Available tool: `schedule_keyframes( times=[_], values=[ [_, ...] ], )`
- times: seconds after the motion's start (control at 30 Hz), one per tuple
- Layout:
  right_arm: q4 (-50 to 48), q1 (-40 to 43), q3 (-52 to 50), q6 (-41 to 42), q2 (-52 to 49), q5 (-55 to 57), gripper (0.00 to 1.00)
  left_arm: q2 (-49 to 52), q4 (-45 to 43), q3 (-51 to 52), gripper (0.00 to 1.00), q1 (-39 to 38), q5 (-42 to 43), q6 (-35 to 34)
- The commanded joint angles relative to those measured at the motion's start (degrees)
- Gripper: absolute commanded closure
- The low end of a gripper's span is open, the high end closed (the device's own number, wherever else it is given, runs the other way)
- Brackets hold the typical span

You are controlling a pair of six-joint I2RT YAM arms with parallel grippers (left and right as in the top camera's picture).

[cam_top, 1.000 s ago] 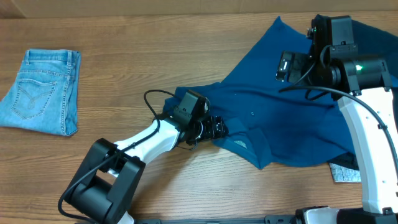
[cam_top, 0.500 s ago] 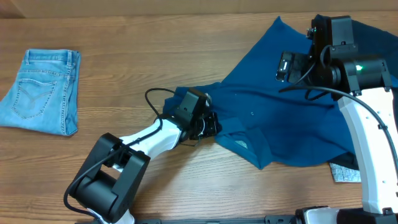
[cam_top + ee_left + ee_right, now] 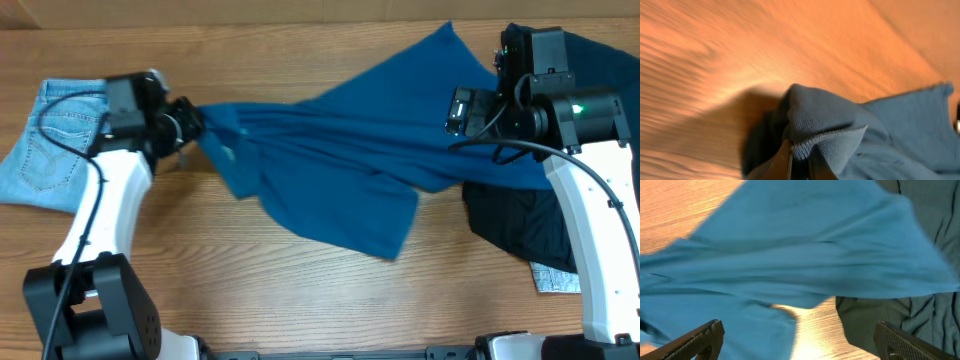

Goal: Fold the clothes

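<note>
left pincer (image 3: 188, 122), clamped on the blue top (image 3: 330, 170) edge, has yanked it from centre to upper left by the jeans (image 3: 55, 150), stretching it across the surface (image 3: 300, 300); right pincer (image 3: 468, 108) gapes empty at upper right, so spreading, no fold yet.

I see a brown wooden table (image 3: 300, 290) filling the whole picture. At the lower right lies a small grey and white patch (image 3: 556, 279). I cannot tell what it is.
</note>
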State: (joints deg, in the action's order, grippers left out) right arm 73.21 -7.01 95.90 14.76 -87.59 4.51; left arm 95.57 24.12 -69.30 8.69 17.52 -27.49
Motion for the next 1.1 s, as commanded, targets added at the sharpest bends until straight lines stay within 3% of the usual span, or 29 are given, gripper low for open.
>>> schedule_keyframes(
  times=[0.0, 0.07, 0.13, 0.17, 0.27, 0.53, 0.7, 0.87, 1.07],
  values=[
    [0.4, 0.0, 1.4, -0.1, 0.7, 0.5, 0.00, -1.6, 2.6, -4.7, 0.96, 2.8, -1.6, 5.8],
    [0.5, 0.0, 1.4, -0.1, 0.7, 0.5, 0.00, -1.6, 5.5, -5.9, 0.83, 3.8, -1.5, 6.3],
    [0.5, 0.0, 1.4, -0.1, 0.7, 0.5, 0.00, -1.6, 9.2, -6.5, 0.41, 3.8, -1.1, 8.0],
    [0.5, 0.0, 1.4, -0.1, 0.7, 0.5, 0.00, -1.6, 10.5, -6.5, 0.25, 3.6, -1.0, 8.5],
    [0.7, 0.0, 1.3, -0.2, 0.7, 0.6, 0.00, -1.6, 18.5, -6.5, 0.00, 2.1, -1.0, 10.3],
    [0.6, 0.0, 1.3, -0.2, 0.7, 0.6, 0.00, -1.6, 39.2, -6.4, 0.00, -6.4, 0.3, 10.4],
    [0.7, 0.0, 1.3, -0.2, 0.7, 0.6, 0.00, -1.2, 38.1, -3.3, 0.00, -14.1, -1.9, 0.3],
    [1.1, 0.0, 1.3, -1.4, 0.7, 0.5, 0.00, -0.2, 33.8, 3.1, 0.00, -16.5, -7.6, -6.0],
    [1.1, 0.0, 1.3, -1.7, 0.7, 0.5, 0.00, -0.2, 26.9, 8.3, 0.00, -15.8, -7.1, -6.0]
  ],
)
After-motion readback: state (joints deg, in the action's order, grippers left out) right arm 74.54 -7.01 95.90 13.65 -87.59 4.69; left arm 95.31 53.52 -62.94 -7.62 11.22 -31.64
